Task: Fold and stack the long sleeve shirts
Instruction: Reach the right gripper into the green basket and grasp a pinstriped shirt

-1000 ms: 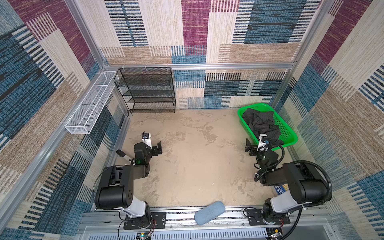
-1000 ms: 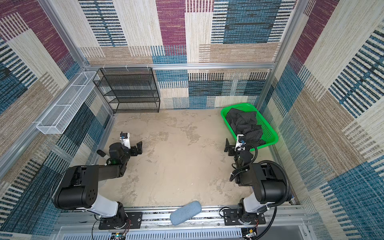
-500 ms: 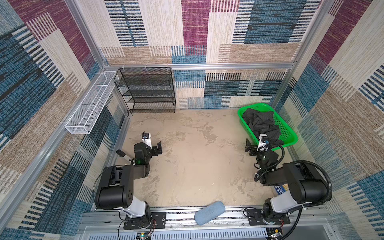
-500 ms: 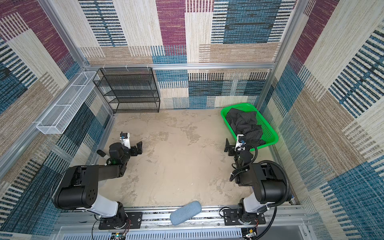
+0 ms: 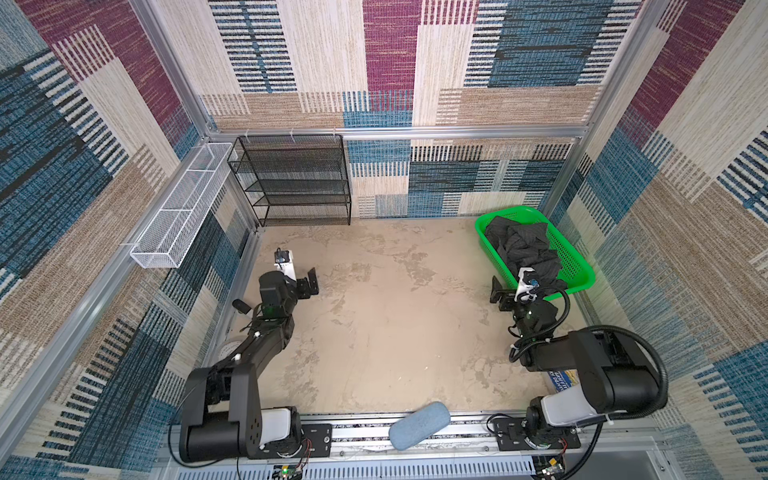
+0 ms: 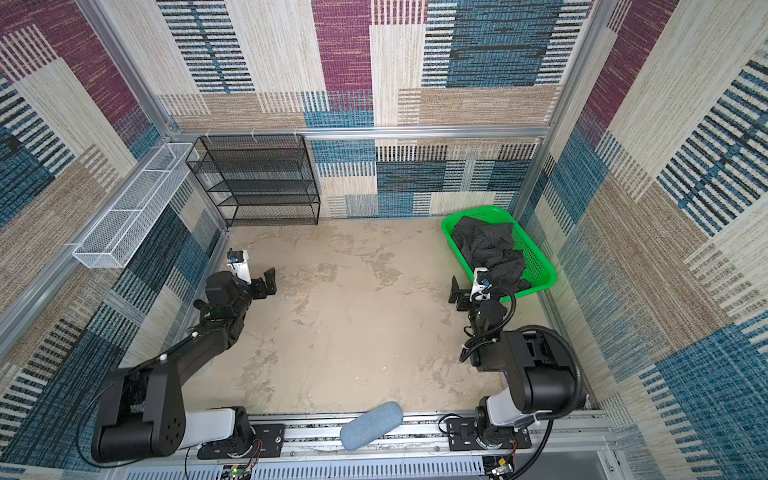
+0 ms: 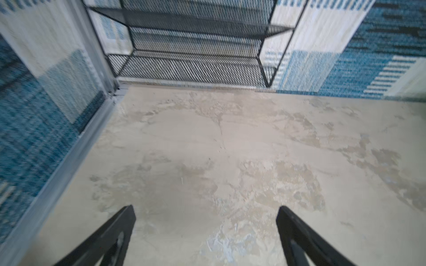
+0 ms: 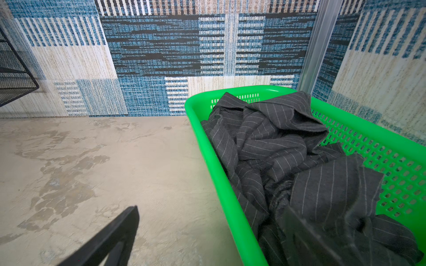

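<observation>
Left hand [image 7: 205,207] and right hand [image 8: 211,207] hang spread, empty; pinstriped shirts [image 8: 276,142] lie crumpled in the green basket [image 8: 192,115], none yet folded or stacked.

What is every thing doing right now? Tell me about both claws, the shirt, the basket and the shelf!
Green basket: upright on the table, cloth inside.
Shirt: crumpled in the basket, not folded.
Left claw: open, holding nothing, over bare table.
Right claw: open, holding nothing, at the basket's edge.
Black shelf: standing upright at the back wall.
</observation>
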Available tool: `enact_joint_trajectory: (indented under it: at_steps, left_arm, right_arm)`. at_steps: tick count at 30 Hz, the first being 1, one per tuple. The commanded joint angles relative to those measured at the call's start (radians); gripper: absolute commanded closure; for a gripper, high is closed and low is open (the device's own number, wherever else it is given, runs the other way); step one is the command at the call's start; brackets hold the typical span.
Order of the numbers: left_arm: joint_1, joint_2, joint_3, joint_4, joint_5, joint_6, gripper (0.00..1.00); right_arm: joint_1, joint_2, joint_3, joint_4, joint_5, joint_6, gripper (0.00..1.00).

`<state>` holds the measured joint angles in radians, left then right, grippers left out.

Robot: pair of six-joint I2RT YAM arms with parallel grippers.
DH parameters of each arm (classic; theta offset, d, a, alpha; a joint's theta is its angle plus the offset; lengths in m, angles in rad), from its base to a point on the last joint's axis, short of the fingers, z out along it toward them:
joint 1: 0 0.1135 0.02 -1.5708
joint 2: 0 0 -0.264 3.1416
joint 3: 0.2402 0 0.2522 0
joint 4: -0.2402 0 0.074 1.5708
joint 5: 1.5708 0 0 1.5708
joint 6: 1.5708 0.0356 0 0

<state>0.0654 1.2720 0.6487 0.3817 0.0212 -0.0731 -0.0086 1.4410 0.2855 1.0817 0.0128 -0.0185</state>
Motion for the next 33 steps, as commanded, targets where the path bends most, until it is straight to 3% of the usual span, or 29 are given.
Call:
enact_joint_trajectory:
  at_steps: [1, 3, 5, 8, 12, 18, 25, 29, 33]
  left_arm:
    - [0.01, -0.1, 0.12, -0.399, -0.021, -0.172, 0.01]
    - [0.026, -0.154, 0.156, -0.44, 0.107, -0.279, 0.01]
    - [0.034, -0.186, 0.163, -0.431, 0.214, -0.319, 0.01]
    - [0.034, -0.201, 0.232, -0.589, 0.202, -0.376, 0.01]
    - [0.032, -0.217, 0.262, -0.698, 0.184, -0.379, 0.01]
    - [0.031, -0.248, 0.29, -0.83, 0.147, -0.378, 0.01]
    - [0.03, -0.191, 0.322, -0.897, 0.162, -0.365, 0.01]
    - [0.023, -0.18, 0.317, -0.896, 0.172, -0.37, 0.01]
    - [0.022, -0.184, 0.305, -0.897, 0.169, -0.366, 0.11]
  right_arm:
    - [0.002, -0.099, 0.174, -0.401, 0.119, 0.095, 0.0]
    - [0.0, -0.183, 0.268, -0.645, 0.171, 0.218, 0.0]
    - [-0.001, -0.263, 0.334, -0.819, 0.15, 0.273, 0.0]
    - [-0.004, -0.282, 0.551, -1.13, 0.202, 0.315, 0.0]
    - [-0.01, -0.124, 0.879, -1.41, 0.206, 0.277, 0.0]
    - [-0.053, 0.03, 1.072, -1.519, 0.194, 0.317, 0.0]
    - [-0.164, 0.125, 1.106, -1.599, 0.076, 0.341, 0.43]
    - [-0.172, 0.124, 1.056, -1.64, 0.083, 0.35, 0.48]
    - [-0.174, 0.07, 0.944, -1.632, 0.098, 0.372, 0.5]
